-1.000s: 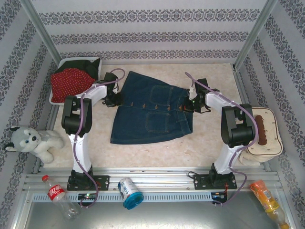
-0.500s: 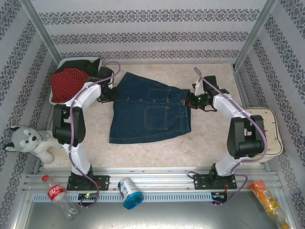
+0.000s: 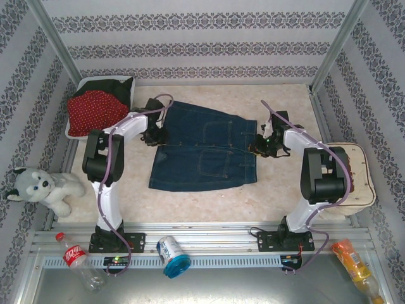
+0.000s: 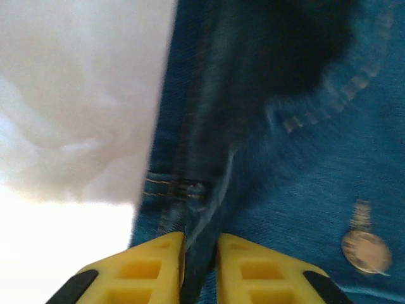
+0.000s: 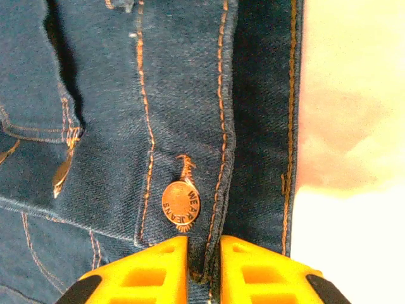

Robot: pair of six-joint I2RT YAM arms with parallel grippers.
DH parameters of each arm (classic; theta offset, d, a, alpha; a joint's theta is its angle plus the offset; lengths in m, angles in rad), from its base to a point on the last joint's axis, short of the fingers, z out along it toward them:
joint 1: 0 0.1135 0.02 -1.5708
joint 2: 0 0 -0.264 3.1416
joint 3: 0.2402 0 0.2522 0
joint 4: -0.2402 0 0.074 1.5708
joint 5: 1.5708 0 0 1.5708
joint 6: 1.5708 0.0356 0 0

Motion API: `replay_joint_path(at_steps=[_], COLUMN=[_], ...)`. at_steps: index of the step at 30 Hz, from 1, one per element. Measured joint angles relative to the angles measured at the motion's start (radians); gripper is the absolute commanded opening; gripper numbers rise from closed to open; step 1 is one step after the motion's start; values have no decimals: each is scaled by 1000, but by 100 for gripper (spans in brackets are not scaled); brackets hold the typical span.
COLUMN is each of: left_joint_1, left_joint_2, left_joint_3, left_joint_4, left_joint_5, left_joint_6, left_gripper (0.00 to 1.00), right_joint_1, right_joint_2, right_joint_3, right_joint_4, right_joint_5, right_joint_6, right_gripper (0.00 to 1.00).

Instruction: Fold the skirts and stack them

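Observation:
A dark blue denim skirt (image 3: 202, 149) lies flat in the middle of the table, front pocket and buttons up. My left gripper (image 3: 157, 134) sits low at its left edge. In the left wrist view the gripper (image 4: 201, 244) is slightly open, with a ridge of denim (image 4: 272, 190) loose between the yellow fingers. My right gripper (image 3: 258, 147) is at the skirt's right edge. There the gripper (image 5: 204, 247) stands slightly open astride the stitched waistband (image 5: 221, 158), beside a copper button (image 5: 180, 204). A red polka-dot skirt (image 3: 92, 109) and a black skirt (image 3: 119, 85) lie in the basket (image 3: 71, 130).
A plush husky (image 3: 41, 187) lies off the table's left edge. A cream bag with a brown handle (image 3: 351, 177) sits at the right edge. A plastic bottle (image 3: 79, 259), a can (image 3: 172, 255) and an orange bottle (image 3: 354, 263) lie on the near rail.
Both grippers drew the denim skirt's sides outward and came back down, and it now lies squarer. Their fingers have parted a little.

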Motion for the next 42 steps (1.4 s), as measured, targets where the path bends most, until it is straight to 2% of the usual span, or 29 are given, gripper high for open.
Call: replay_joint_path(at_steps=[2, 4, 5, 7, 9, 10, 13, 16, 19, 22, 26, 28, 36, 38, 42], left_joint_1=[1, 2, 2, 1, 0, -3, -31, -98, -177, -213, -211, -209, -208, -208, -208], left_joint_2=[-2, -26, -49, -120, -216, -279, -444, -532, -533, -501, -443, -477, -671, -683, -688], left_joint_3=[0, 0, -2, -24, -71, -106, -212, -324, -435, -555, -652, -689, -944, -930, -826], left_joint_4=[-17, -24, -28, -31, -32, -31, -24, 23, 115, 228, 293, 340, 589, 572, 432], left_joint_5=[-32, -57, -71, -94, -108, -108, -64, 50, 171, 260, 270, 272, 325, 340, 375], left_joint_6=[-6, -18, -24, -44, -64, -79, -132, -203, -282, -361, -418, -436, -518, -517, -490], left_gripper=[80, 97, 100, 100, 100, 100, 100, 100, 100, 100, 100, 100, 100, 100, 100], right_joint_1=[0, 0, 0, 0, 1, 1, 15, 50, 82, 99, 93, 85, 47, 47, 48], right_joint_2=[-14, -39, -50, -63, -69, -70, -56, 15, 133, 257, 415, 463, 490, 491, 472], right_joint_3=[0, 3, 11, 42, 75, 93, 140, 219, 319, 402, 502, 528, 562, 565, 550], right_joint_4=[-15, -33, -45, -63, -62, -56, -16, 39, 78, 111, 126, 134, 227, 232, 244], right_joint_5=[27, 57, 66, 79, 74, 53, -38, -117, -148, -146, -116, -98, -59, -58, -49], right_joint_6=[8, 16, 23, 34, 45, 56, 84, 124, 155, 194, 256, 299, 473, 475, 436], right_gripper=[48, 56, 58, 61, 79, 97, 98, 98, 98, 98, 98, 98, 98, 98, 98])
